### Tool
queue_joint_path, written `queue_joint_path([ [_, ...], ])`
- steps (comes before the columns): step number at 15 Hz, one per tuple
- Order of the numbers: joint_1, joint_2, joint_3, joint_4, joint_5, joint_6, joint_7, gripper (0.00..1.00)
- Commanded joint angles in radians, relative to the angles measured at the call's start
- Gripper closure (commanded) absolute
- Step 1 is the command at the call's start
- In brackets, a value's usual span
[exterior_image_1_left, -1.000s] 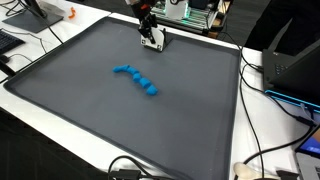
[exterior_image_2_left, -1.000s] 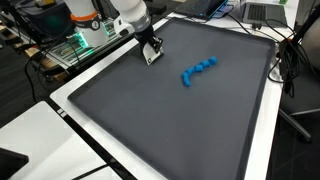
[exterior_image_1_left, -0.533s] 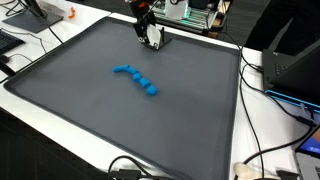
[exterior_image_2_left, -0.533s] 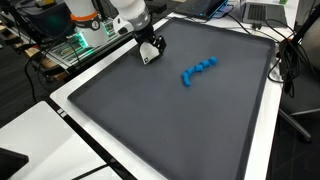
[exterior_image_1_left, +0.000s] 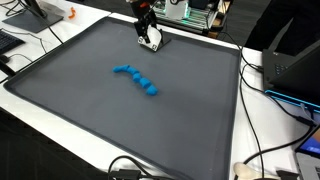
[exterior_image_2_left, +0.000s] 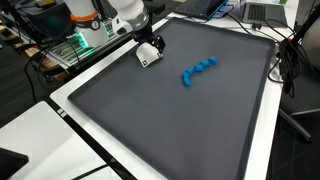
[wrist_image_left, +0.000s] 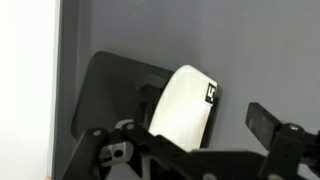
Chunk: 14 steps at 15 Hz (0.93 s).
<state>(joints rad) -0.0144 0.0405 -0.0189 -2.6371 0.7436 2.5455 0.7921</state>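
My gripper (exterior_image_1_left: 148, 30) (exterior_image_2_left: 151, 46) hangs over the far edge of the dark grey mat (exterior_image_1_left: 90, 110) (exterior_image_2_left: 190, 120), jaws open. Just below it a small white block (exterior_image_1_left: 153, 43) (exterior_image_2_left: 146, 59) lies on the mat. In the wrist view the white block (wrist_image_left: 185, 105) carries a black mark at one end and sits between the spread fingers of the gripper (wrist_image_left: 180, 128); the right finger (wrist_image_left: 264, 120) stands clear of it. A blue knobbly toy (exterior_image_1_left: 137, 78) (exterior_image_2_left: 198, 70) lies near the mat's middle, well away from the gripper.
A white table rim (exterior_image_1_left: 250, 120) (exterior_image_2_left: 90, 130) frames the mat. Cables (exterior_image_1_left: 262, 72) trail over one side. Electronics with green lights (exterior_image_2_left: 75, 45) and a laptop (exterior_image_2_left: 262, 12) stand beyond the mat. A small orange thing (exterior_image_1_left: 71, 14) sits off one corner.
The jaws have spread wide and let go of the white block, which now rests on the mat. The gripper has risen slightly.
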Motion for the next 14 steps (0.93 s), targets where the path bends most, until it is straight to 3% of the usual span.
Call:
queue_joint_path([
  [1,-0.002,-0.044,-0.001,-0.036,0.018,-0.020,-0.020,0.00],
  [9,-0.011,-0.118,-0.006,-0.040,-0.060,-0.126,0.030,0.00],
  [14,-0.015,-0.164,0.006,-0.028,-0.200,-0.134,0.117,0.00],
])
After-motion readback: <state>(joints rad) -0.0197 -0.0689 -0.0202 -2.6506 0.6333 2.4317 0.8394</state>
